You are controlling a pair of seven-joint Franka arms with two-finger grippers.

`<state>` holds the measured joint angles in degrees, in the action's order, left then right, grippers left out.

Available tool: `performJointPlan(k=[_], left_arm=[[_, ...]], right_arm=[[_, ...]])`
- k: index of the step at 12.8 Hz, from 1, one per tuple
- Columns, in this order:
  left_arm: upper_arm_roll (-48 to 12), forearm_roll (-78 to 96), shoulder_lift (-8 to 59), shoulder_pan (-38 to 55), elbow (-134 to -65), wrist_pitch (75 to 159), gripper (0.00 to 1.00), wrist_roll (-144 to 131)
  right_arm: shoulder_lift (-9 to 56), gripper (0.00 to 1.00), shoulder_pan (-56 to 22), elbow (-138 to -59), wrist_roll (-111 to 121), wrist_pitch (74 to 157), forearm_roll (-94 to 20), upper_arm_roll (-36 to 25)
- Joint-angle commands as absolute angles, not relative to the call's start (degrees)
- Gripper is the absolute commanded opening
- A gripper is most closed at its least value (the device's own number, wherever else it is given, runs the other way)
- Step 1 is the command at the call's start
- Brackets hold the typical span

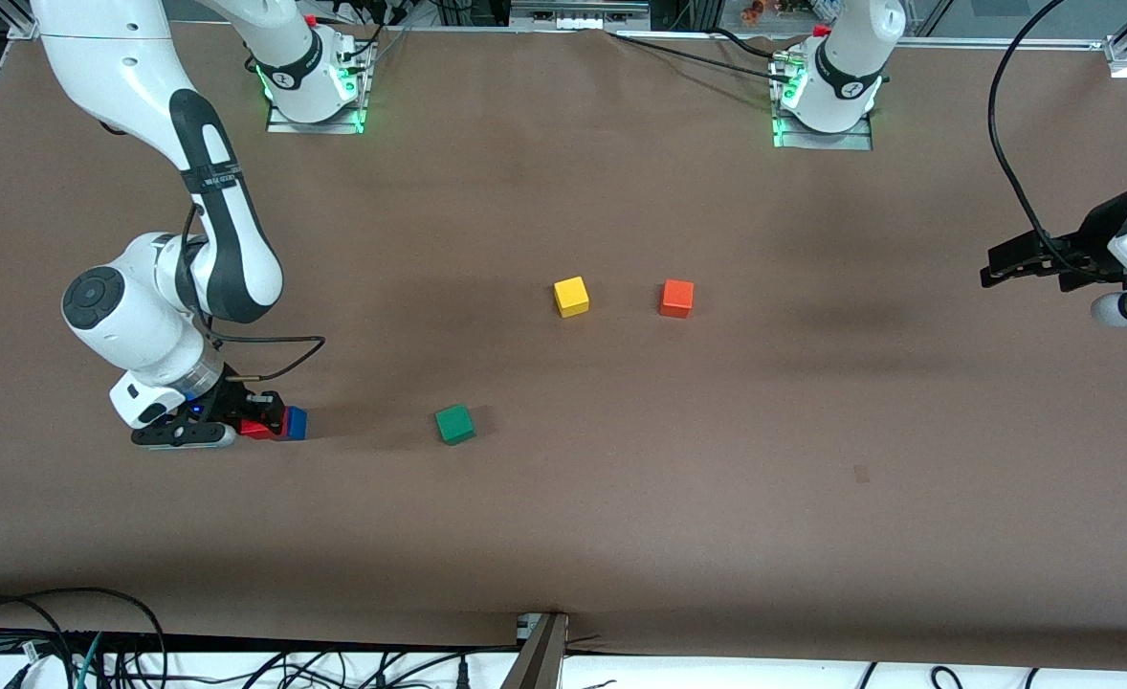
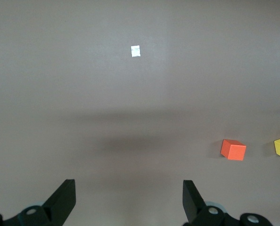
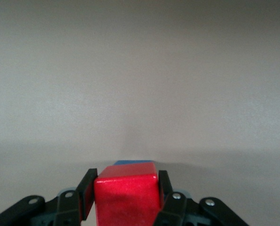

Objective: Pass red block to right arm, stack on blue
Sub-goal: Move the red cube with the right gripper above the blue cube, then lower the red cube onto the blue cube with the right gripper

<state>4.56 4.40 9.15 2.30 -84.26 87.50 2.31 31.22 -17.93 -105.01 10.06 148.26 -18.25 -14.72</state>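
Five cubes appear on the brown table (image 1: 621, 498), and we take them from the right arm's end toward the left arm's; the red block (image 1: 255, 428) is pinched between the black fingers (image 3: 87, 193) of the right gripper (image 1: 262, 421), which is down low at the right arm's end of the table; in the right wrist view we see the red block (image 3: 126, 197) filling the gap between the two fingers, pressed on both sides; the blue cube (image 1: 297, 422) sits on the table just beside the red block in the front view, and a thin strip of the blue cube (image 3: 133, 162) shows past the top edge of the red one in the right wrist view; we cannot tell whether the red block rests on the blue cube or merely touches it; the green cube (image 1: 454, 424) lies near, toward the middle of the table; the yellow cube (image 1: 571, 296) and the orange cube (image 1: 676, 298) stand side by side but apart, farther from the front camera than the green one; the left gripper (image 1: 1004, 263) waits in the air over the left arm's end of the table, its fingers (image 2: 63, 197) spread wide and holding nothing; its wrist view also shows a small white mark (image 2: 135, 51) on the table.
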Motion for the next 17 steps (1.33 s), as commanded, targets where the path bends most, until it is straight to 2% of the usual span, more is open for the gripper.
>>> performJointPlan(k=[1,17], left_arm=[[4.66,4.22,8.53,2.46,-84.81,87.10,1.00,2.20],[4.75,4.31,8.96,2.46,-84.20,87.01,1.00,2.20]], right_arm=[[31.82,0.33,-18.02,-103.97,9.84,148.71,-18.02,-14.77],[31.82,0.33,-18.90,-104.32,8.97,148.10,-17.93,-15.20]])
